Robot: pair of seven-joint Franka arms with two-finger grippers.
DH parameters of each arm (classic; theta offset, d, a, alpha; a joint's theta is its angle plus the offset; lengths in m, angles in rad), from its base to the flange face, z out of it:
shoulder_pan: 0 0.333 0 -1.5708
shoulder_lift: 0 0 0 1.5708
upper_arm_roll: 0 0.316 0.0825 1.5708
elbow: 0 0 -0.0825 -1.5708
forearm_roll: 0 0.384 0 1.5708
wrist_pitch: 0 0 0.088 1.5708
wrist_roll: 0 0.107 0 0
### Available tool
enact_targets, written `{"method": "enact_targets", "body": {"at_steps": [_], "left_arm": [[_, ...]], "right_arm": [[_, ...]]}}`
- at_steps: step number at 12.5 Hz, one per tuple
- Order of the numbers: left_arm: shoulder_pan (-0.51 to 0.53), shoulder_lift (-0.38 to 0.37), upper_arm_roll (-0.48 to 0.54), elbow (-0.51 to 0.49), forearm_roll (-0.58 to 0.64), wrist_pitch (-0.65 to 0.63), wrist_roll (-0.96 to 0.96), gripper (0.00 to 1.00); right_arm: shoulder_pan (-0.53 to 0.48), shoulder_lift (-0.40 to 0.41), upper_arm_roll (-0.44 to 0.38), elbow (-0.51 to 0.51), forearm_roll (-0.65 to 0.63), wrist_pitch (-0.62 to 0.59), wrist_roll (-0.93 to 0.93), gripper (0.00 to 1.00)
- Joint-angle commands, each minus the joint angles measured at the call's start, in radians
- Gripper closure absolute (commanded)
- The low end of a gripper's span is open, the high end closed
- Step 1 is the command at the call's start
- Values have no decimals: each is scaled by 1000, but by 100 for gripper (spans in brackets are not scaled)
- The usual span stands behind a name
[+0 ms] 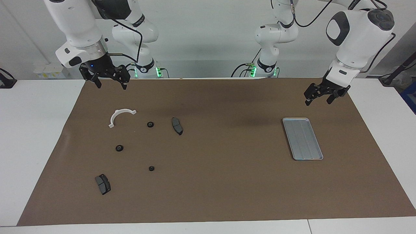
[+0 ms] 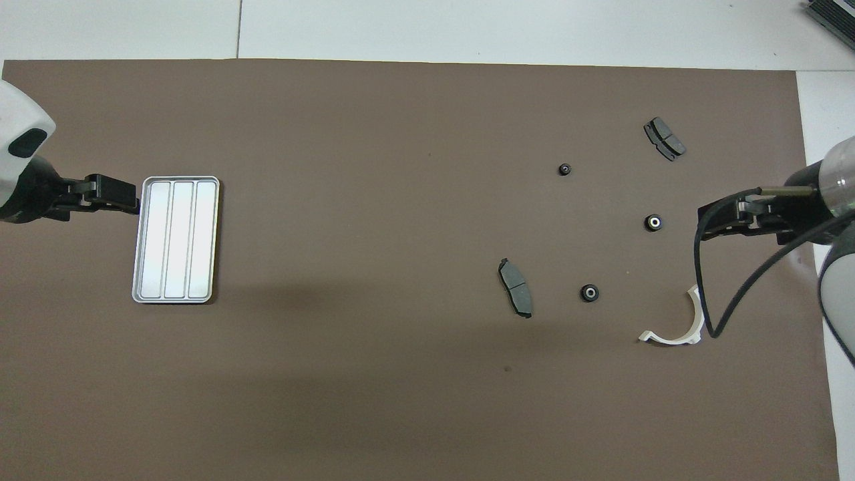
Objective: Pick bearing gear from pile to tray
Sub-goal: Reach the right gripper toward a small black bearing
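Observation:
The pile lies at the right arm's end of the brown mat. It holds three small black round pieces (image 1: pixel 150 124) (image 1: pixel 119 148) (image 1: pixel 151 168), two dark grey curved pads (image 1: pixel 177 126) (image 1: pixel 103 184) and a white half-ring bracket (image 1: pixel 121 116). The silver ridged tray (image 1: pixel 302 138) lies empty at the left arm's end; it also shows in the overhead view (image 2: pixel 177 239). My right gripper (image 1: pixel 111 85) hangs open and empty over the mat's edge by the bracket. My left gripper (image 1: pixel 318 101) hangs open and empty over the mat beside the tray.
The brown mat (image 1: pixel 221 182) covers most of the white table (image 1: pixel 35 130). In the overhead view the round pieces (image 2: pixel 589 292) (image 2: pixel 654 222) (image 2: pixel 564 169) lie well apart. A black cable (image 2: pixel 735 300) loops from the right arm over the bracket (image 2: pixel 674 327).

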Motion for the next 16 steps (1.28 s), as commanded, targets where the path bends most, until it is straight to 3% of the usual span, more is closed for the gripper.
{"method": "enact_targets", "body": {"at_steps": [1,6,9,16], "left_arm": [[1,-18,4,-11,-4,13,-1,0],[1,-18,4,-13,-4,22,1,0],[1,-16,4,-13,-4,22,1,0],[1,-18,4,-13,-4,22,1,0]], "right_arm": [[-8,-16,1,-21,23,18,-11,0],[-10,-23,1,-45,31,61,-15,0],[-11,-45,0,-189,31,232,-18,0],[-34,191,0,-196,29,519,-46,0]]}}
